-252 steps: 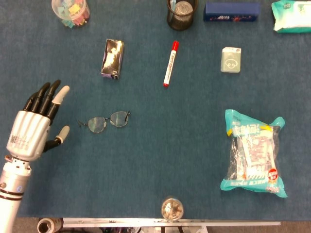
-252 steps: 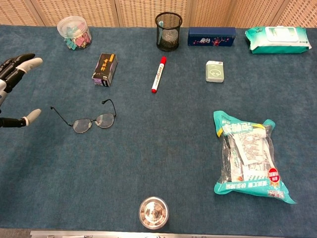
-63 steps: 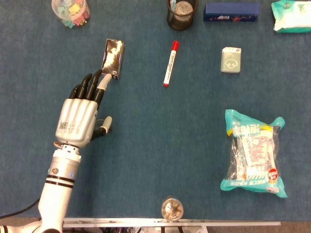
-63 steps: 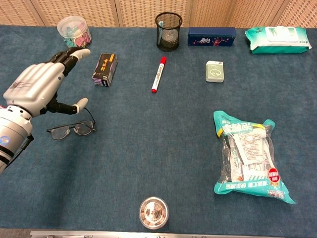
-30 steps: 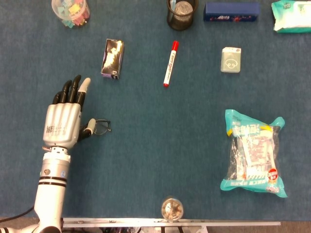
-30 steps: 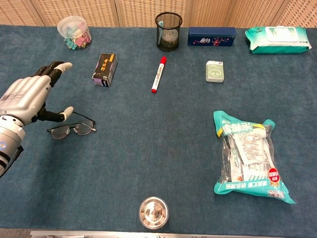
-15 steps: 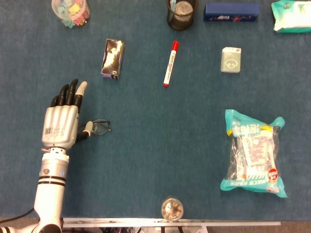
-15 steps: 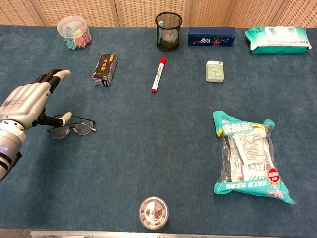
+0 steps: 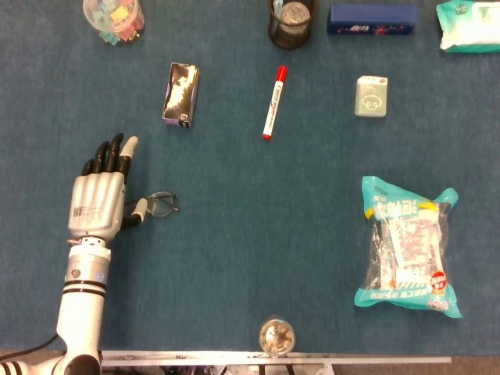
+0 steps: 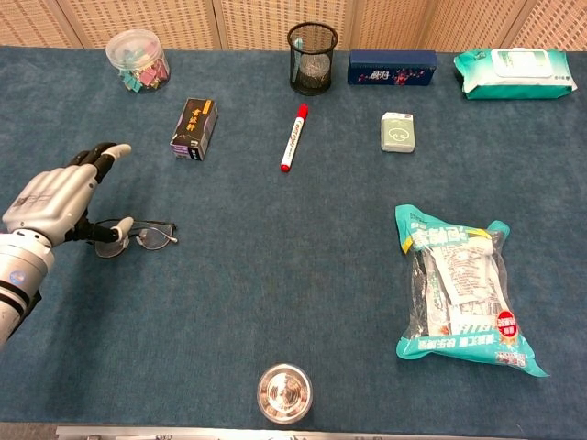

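A pair of thin-framed glasses (image 9: 162, 204) (image 10: 150, 236) lies on the blue cloth at the left. My left hand (image 9: 98, 201) (image 10: 53, 201) hovers flat over their left half, fingers stretched toward the far side. Its thumb tip touches the left lens, which the hand partly hides in the head view. Nothing is gripped in the hand. My right hand appears in neither view.
A small black box (image 9: 180, 94), a red marker (image 9: 273, 102) and a pale green pack (image 9: 371, 96) lie mid-table. At the back stand a clip jar (image 9: 113, 17), mesh cup (image 9: 292, 21), blue case (image 9: 372, 19) and wipes (image 9: 469, 25). A snack bag (image 9: 406, 246) lies right; a metal cup (image 9: 276, 337) sits at the front.
My left hand came in over the glasses, reached toward the black box, then drew back left and lower. The glasses now lie further left; the thumb has settled on a lens.
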Available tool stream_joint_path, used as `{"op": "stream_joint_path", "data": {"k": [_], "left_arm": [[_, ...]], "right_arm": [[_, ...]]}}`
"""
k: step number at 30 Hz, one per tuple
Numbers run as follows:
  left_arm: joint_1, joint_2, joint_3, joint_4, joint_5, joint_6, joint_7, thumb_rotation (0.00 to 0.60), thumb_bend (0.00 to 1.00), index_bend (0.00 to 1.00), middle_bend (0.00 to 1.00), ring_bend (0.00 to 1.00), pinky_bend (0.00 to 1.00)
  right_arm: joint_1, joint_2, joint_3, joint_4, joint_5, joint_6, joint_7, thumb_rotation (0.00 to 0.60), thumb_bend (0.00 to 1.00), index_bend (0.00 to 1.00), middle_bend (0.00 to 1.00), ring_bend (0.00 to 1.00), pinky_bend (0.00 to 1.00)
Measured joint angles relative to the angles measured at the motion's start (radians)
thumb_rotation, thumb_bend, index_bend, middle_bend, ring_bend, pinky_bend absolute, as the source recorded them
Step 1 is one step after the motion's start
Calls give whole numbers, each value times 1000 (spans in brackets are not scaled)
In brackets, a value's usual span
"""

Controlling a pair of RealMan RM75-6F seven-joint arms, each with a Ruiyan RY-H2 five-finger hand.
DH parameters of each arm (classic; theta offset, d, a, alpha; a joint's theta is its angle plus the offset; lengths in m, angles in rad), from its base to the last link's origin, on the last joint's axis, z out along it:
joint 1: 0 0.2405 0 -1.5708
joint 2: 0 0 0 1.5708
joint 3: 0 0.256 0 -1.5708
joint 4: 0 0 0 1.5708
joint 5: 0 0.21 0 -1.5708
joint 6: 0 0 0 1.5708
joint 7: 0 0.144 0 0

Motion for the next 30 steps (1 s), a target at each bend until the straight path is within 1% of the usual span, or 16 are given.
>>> {"op": "stream_joint_path", "data": {"k": [11,15,22,30], "left_arm": [[-2,-10,4,13,-2,-11,-14,600,326,0,0,0,169],[4,-3,15,-14,17,2,-13,600,326,0,0,0,169],[8,13,33,-82,88,36,3,600,326,0,0,0,169],[-12,15,7,-47,65,8,12,600,326,0,0,0,169]], "right_arm": [[-1,1,2,1,3,-1,2,600,368,309,325,259,356],[1,-2,2,5,2,-5,6,600,368,309,325,259,355],[2,-2,2,5,-3,-1,9,600,368,308,325,259,356],[-1,3,4,-1,-2,5,8,600,367,309,325,259,355]]}}
